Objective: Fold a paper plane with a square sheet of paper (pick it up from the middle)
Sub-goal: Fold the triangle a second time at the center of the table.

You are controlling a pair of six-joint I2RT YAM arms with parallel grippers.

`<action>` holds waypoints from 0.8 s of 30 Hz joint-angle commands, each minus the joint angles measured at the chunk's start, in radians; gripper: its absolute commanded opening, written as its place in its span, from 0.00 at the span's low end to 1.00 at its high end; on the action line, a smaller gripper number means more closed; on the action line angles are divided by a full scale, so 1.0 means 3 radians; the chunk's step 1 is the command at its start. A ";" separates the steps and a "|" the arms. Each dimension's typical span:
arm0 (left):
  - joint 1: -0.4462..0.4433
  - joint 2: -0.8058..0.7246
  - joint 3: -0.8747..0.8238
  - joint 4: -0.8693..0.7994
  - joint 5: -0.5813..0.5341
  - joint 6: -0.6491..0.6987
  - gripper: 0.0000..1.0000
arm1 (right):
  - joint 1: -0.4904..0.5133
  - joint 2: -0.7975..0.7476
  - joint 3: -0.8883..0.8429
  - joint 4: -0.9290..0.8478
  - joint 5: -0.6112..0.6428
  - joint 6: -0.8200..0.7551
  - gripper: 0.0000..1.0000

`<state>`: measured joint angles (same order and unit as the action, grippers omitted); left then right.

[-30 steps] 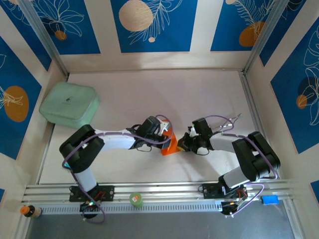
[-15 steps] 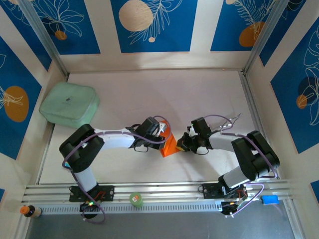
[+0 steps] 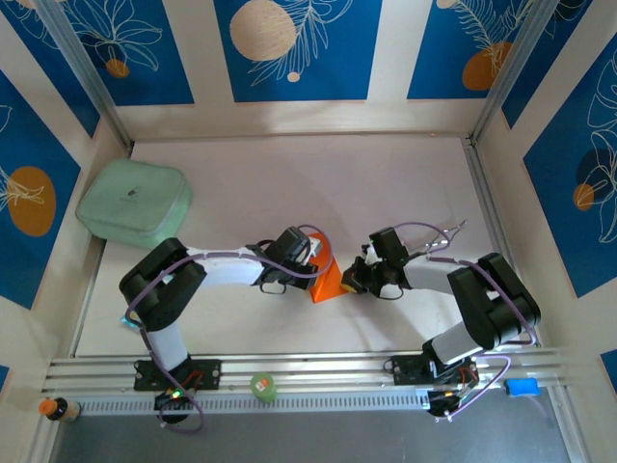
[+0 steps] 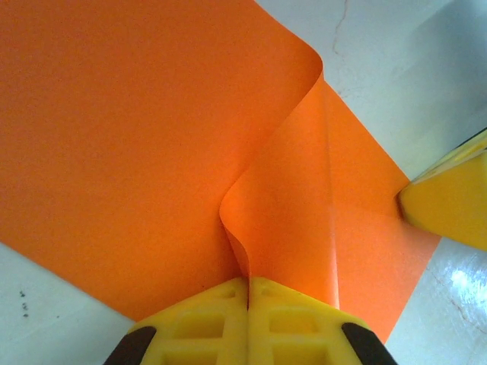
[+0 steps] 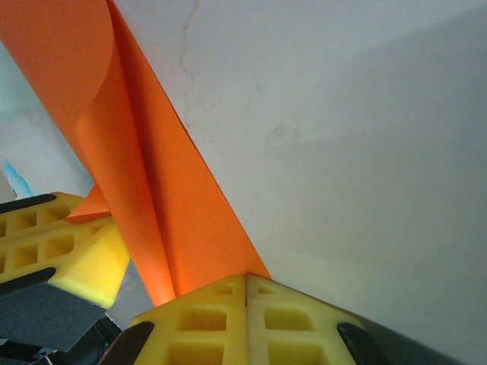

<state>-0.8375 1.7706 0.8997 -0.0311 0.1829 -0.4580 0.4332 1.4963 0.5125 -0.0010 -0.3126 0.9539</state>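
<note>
The left gripper [image 4: 248, 284] pinches tight a raised fold of the square sheet of paper [image 4: 114, 137]; the right gripper [image 5: 245, 280] clamps its opposite side, jaws fully closed.

Observe the off-white tabletop [image 3: 289, 183], with an aluminium rail [image 3: 318, 371] running along its near edge. The pale green pad [image 3: 133, 203] lies on the far-left part, against the left edge. The square sheet of paper [image 3: 328, 280] lies near the centre, closer to the near edge and well apart from the pad. In the left wrist view, much of the sheet is lifted off the surface, curling over in a large flap. A thin hairline mark [image 4: 335, 34] crosses the tabletop just beyond the sheet.
</note>
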 commanded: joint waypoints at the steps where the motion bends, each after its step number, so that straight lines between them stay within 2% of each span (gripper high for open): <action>1: 0.0032 0.0096 0.0046 -0.0076 0.0037 0.0090 0.00 | 0.0043 0.0023 0.0029 -0.0153 0.0031 0.0016 0.00; 8: 0.0033 0.0056 -0.0018 -0.0031 0.0081 0.0050 0.00 | 0.0136 -0.0105 0.0125 0.0007 -0.0097 0.0007 0.01; 15: 0.0036 0.0040 0.0015 -0.0052 0.0075 0.0064 0.00 | 0.0197 0.0136 0.0211 0.0078 -0.0133 -0.0012 0.01; 20: 0.0033 -0.0029 0.0058 -0.0106 -0.0002 0.0111 0.00 | 0.0192 0.0205 0.0215 -0.0214 0.0067 -0.0026 0.00; 24: 0.0033 -0.0078 0.0092 -0.0131 -0.0085 0.0153 0.00 | 0.0162 0.0243 0.0187 -0.0201 0.0040 -0.0029 0.00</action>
<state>-0.8375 1.7699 0.9024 -0.0353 0.1852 -0.4385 0.4881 1.5528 0.5709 -0.0113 -0.3130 0.9501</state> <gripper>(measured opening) 0.041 0.042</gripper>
